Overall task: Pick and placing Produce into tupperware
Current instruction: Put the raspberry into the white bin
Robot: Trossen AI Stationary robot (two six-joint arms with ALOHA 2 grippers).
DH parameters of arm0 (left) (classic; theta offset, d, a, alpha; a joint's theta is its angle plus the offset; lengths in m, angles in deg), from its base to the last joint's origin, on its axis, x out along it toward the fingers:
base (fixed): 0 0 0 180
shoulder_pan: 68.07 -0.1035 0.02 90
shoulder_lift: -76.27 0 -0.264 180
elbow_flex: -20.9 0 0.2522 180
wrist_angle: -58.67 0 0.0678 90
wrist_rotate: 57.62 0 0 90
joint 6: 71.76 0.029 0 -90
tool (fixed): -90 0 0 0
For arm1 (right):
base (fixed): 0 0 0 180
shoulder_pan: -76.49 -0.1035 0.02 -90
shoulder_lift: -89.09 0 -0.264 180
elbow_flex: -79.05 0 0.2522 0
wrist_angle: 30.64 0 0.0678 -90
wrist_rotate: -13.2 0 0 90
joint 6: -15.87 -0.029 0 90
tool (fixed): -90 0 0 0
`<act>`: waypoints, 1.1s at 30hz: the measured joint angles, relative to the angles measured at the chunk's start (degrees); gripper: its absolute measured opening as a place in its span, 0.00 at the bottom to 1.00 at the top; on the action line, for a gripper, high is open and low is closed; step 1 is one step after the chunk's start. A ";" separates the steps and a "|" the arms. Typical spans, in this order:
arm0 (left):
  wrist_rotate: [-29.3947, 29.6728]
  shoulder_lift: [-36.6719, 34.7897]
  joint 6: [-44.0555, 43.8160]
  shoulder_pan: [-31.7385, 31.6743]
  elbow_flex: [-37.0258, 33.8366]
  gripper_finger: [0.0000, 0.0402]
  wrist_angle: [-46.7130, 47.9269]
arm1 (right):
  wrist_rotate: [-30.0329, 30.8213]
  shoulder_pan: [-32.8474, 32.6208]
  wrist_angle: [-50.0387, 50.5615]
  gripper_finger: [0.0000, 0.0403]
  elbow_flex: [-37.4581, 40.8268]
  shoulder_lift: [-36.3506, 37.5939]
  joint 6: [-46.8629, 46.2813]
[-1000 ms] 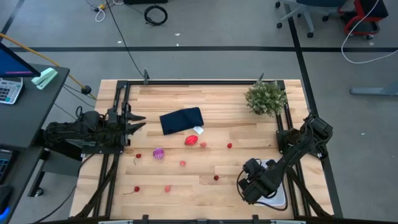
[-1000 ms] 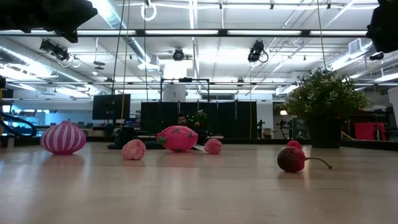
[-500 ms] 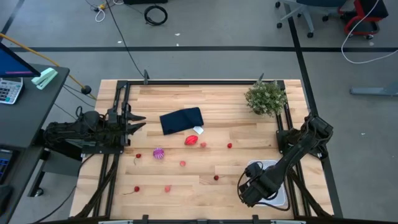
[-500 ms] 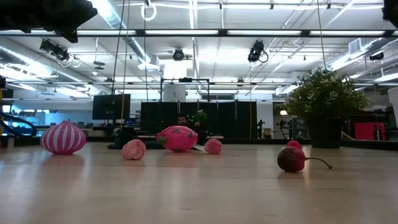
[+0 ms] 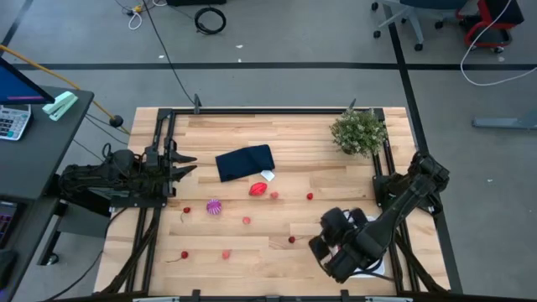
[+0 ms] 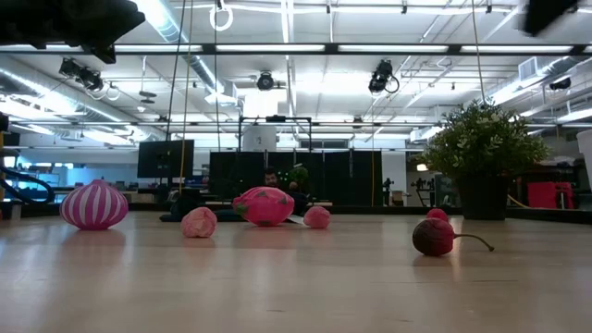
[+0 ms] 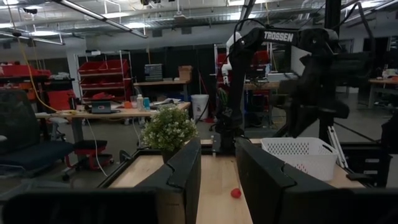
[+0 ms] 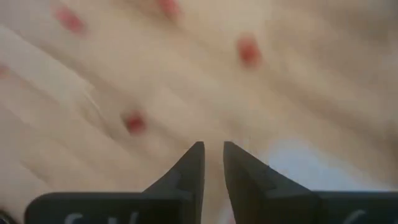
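The left gripper waits at the table's left edge, its jaws a narrow gap apart and holding nothing. The right gripper hangs over the front right part of the table, jaws nearly together with a thin slit between them, empty, above bare wood beside the tupperware, which its arm mostly covers near the front right corner.

Produce, left to right: a small red bit near the front left, another, one purple striped ball, two pink bits, one bigger red piece, a pink bit, and two red bits.

A dark cloth lies behind the red piece; a plant stands at the back right corner.
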 joint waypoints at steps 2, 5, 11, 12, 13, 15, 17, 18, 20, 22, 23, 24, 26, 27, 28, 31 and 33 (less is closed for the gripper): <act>0.00 0.00 0.00 0.00 0.00 0.27 0.02 | 5.54 0.48 -4.33 0.16 -0.04 0.00 9.94; 0.00 0.00 0.08 -0.01 0.00 0.27 0.00 | 7.45 1.54 -10.23 0.15 -0.02 0.00 25.33; 0.00 0.00 0.11 0.00 0.00 0.27 -0.13 | 7.75 6.47 -13.98 0.15 0.00 0.00 40.38; 0.00 0.00 0.11 0.00 0.00 0.27 -0.15 | 7.49 7.63 -14.00 0.15 0.00 0.00 40.89; 0.00 0.00 0.11 -0.02 0.00 0.27 -0.13 | 6.79 8.89 -14.03 0.15 0.00 0.00 41.04; 0.00 0.00 0.11 0.00 0.00 0.27 -0.15 | 4.61 11.59 -13.97 0.15 0.00 0.00 41.18; 0.00 0.00 0.11 -0.01 0.00 0.27 -0.15 | 2.42 14.28 -14.00 0.15 0.00 -0.02 42.53; 0.00 0.00 0.13 0.00 0.00 0.27 -0.17 | 1.15 15.59 -13.98 0.16 0.01 -0.01 43.77; 0.00 0.00 0.13 0.00 0.00 0.27 -0.17 | -0.99 18.05 -14.07 0.17 0.28 -0.02 46.15; 0.00 0.00 0.13 -0.02 0.00 0.27 -0.17 | -3.01 20.38 -13.94 0.20 0.74 -0.02 47.79; 0.00 0.00 0.13 -0.01 0.00 0.27 -0.17 | -4.18 21.49 -14.00 0.22 0.93 -0.02 48.31; 0.00 0.00 0.13 0.00 0.00 0.27 -0.19 | -5.79 22.66 -14.03 0.24 1.04 -0.02 48.75; 0.00 0.00 0.13 -0.01 0.00 0.27 -0.20 | -8.61 24.82 -14.31 0.27 1.67 -0.02 49.30; 0.00 0.00 0.13 -0.02 0.00 0.27 -0.20 | -9.69 25.76 -14.24 0.30 2.06 -0.04 49.24; 0.00 0.00 0.11 -0.02 0.00 0.27 -0.20 | -10.16 26.59 -14.30 0.32 2.48 -0.09 48.85; 0.00 0.00 0.09 0.00 0.00 0.27 -0.21 | -10.42 28.37 -14.25 0.38 4.25 -0.09 44.77; 0.00 0.00 0.07 -0.01 0.00 0.27 -0.17 | -10.66 29.10 -14.30 0.42 6.20 -0.09 40.31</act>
